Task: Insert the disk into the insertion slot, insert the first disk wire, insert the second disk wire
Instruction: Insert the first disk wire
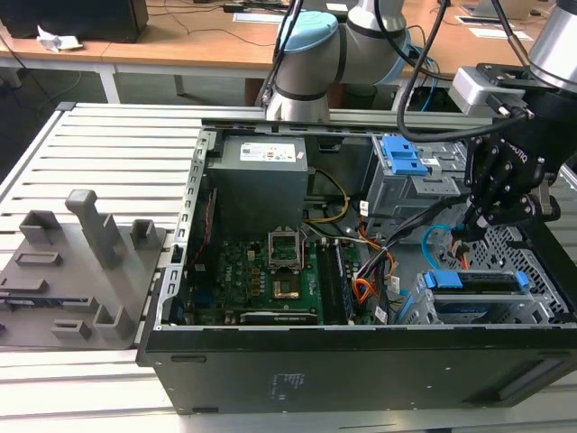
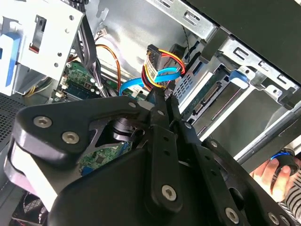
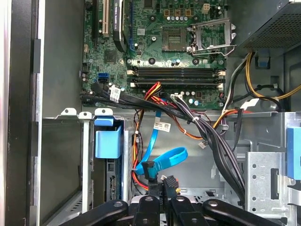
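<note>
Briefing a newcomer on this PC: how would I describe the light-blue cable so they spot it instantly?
Inside the open computer case, look beside the silver drive cage. A slim cable curls into a loop there: it alone is light blue, unlike the orange, red and black wires.

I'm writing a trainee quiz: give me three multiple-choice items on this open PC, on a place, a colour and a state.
1. Where is the disk? A on the motherboard; B in the insertion slot; C outside the case.
2. The second disk wire's colour? A green; B white; C light blue.
3. The gripper is: A shut on the first disk wire; B wide open; C holding the disk.
B, its blue frame shows inside the slot; C, its loop is light blue; A, the fingers pinch its black plug.
</note>
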Available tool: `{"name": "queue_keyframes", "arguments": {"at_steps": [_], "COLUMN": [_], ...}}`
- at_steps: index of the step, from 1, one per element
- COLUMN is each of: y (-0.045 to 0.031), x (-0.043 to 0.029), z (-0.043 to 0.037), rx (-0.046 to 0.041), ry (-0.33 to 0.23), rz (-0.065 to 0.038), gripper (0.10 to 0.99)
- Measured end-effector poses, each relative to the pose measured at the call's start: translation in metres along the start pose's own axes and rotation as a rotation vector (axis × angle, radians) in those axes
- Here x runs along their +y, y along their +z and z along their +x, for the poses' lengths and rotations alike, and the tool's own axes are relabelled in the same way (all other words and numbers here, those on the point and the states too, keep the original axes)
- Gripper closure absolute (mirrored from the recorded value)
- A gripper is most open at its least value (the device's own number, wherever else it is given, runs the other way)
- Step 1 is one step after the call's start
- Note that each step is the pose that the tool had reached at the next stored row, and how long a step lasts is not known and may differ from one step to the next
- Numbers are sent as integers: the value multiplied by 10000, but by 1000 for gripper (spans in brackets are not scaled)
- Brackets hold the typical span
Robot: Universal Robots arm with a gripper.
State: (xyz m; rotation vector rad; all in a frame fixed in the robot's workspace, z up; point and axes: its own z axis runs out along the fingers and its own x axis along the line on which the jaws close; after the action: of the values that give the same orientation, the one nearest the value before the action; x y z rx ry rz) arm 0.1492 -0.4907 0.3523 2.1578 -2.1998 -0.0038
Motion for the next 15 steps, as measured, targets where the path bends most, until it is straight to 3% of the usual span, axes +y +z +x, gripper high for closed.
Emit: {"name": "queue_keyframes", "arguments": {"at_steps": [4, 7, 15], "y": [-1, -5, -4], "x": [-9, -113, -115], "z": [2, -3, 25], "rx": [1, 0, 0], "ry": [1, -1, -2], "rz": [-1, -26, -26], "gripper": [925, 925, 925]}}
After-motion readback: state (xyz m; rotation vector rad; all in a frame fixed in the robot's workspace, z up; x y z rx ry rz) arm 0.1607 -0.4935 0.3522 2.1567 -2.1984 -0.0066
